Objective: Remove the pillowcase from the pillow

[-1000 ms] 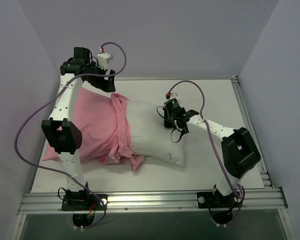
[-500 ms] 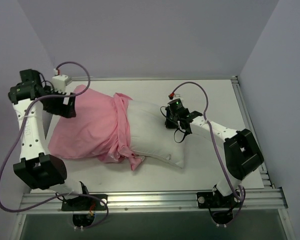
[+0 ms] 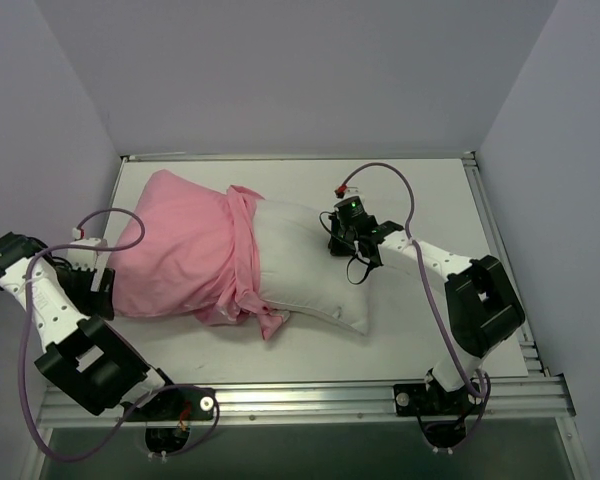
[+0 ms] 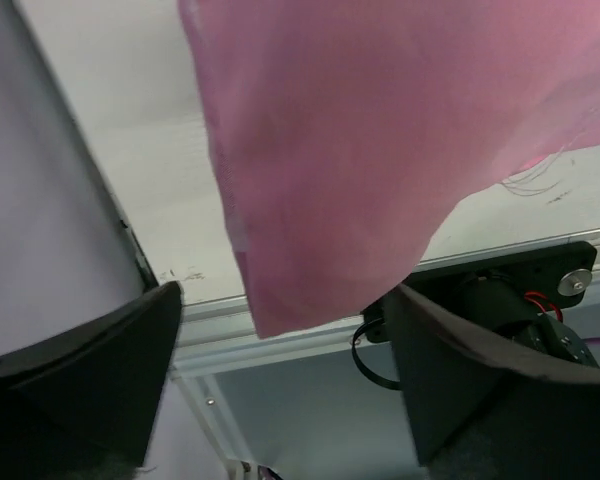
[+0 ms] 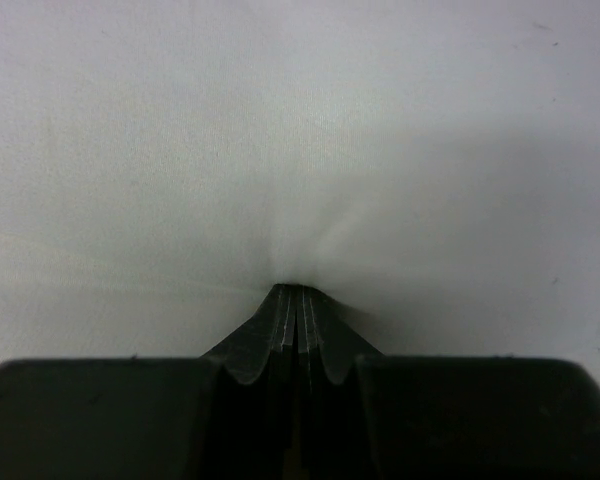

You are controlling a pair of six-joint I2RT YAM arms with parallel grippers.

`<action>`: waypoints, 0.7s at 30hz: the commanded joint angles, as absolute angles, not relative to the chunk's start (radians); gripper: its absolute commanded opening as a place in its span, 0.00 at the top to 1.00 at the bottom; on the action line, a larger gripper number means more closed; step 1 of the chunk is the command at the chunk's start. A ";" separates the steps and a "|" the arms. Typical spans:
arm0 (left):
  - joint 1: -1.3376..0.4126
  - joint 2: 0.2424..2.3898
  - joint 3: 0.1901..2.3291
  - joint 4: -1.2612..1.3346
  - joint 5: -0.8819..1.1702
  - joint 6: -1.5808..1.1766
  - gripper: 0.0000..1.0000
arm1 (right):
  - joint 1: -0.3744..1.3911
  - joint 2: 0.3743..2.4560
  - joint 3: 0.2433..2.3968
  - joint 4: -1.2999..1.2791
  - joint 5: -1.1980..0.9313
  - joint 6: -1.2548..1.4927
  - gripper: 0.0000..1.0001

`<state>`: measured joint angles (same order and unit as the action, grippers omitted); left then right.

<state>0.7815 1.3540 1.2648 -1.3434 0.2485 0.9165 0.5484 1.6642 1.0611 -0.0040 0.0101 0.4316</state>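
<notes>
The pink pillowcase still covers the left half of the white pillow, with its open end bunched into a ridge across the middle. My left gripper is at the table's far left, beside the pillowcase's left end. In the left wrist view it stands open with nothing between its fingers, and a pink corner of the pillowcase lies just beyond them. My right gripper is on the bare white part of the pillow. It is shut, with white fabric puckered at its tips.
The aluminium rail runs along the near edge, with both arm bases on it. Purple walls close in the left, back and right sides. A purple cable loops above the right wrist. The left arm's elbow sits at the front left corner.
My left arm has swung from the back left corner, around the pillowcase's left end, to the front left, staying open. The pillowcase's near-left corner now lies further in. The right gripper has not moved.
</notes>
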 commanded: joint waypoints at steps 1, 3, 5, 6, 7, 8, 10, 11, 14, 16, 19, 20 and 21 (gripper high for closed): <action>0.785 1.362 1.246 -1.387 0.307 0.970 0.17 | 0.541 1.740 1.008 -0.253 0.021 0.390 1.00; 0.795 1.367 1.241 -1.365 0.310 0.969 0.43 | 0.542 1.735 1.011 -0.255 0.023 0.390 1.00; 0.810 1.368 1.258 -1.364 0.363 0.979 0.48 | 0.541 1.733 1.011 -0.256 0.026 0.388 1.00; 0.811 1.368 1.268 -1.371 0.389 0.983 0.48 | 0.540 1.735 1.011 -0.256 0.026 0.387 1.00; 0.813 1.367 1.278 -1.377 0.438 0.985 0.48 | 0.540 1.735 1.009 -0.256 0.026 0.387 1.00; 0.813 1.365 1.295 -1.391 0.465 0.985 0.48 | 0.541 1.736 1.008 -0.256 0.026 0.387 1.00; 0.813 1.362 1.305 -1.396 0.505 0.986 0.48 | 0.541 1.736 1.005 -0.253 0.026 0.387 1.00; 0.811 1.362 1.305 -1.396 0.529 0.985 0.48 | 0.541 1.735 0.999 -0.252 0.026 0.387 1.00; 0.811 1.368 1.298 -1.373 0.532 0.968 0.69 | 0.541 1.735 0.996 -0.247 0.023 0.385 1.00; 0.813 1.377 1.293 -1.344 0.508 0.940 0.98 | 0.540 1.740 0.994 -0.245 0.025 0.385 1.00; 0.813 1.368 1.308 -1.278 0.462 0.884 0.98 | 0.538 1.755 0.992 -0.241 0.021 0.379 1.00; 0.813 1.361 1.316 -1.206 0.436 0.830 0.98 | 0.529 1.761 0.989 -0.238 0.017 0.377 1.00; 0.815 1.353 1.327 -1.171 0.360 0.803 0.98 | 0.523 1.773 0.986 -0.236 0.011 0.376 1.00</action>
<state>0.8062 1.3743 1.2655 -1.3067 0.4408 0.8928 0.5468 1.6699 1.0637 -0.0040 0.0078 0.4175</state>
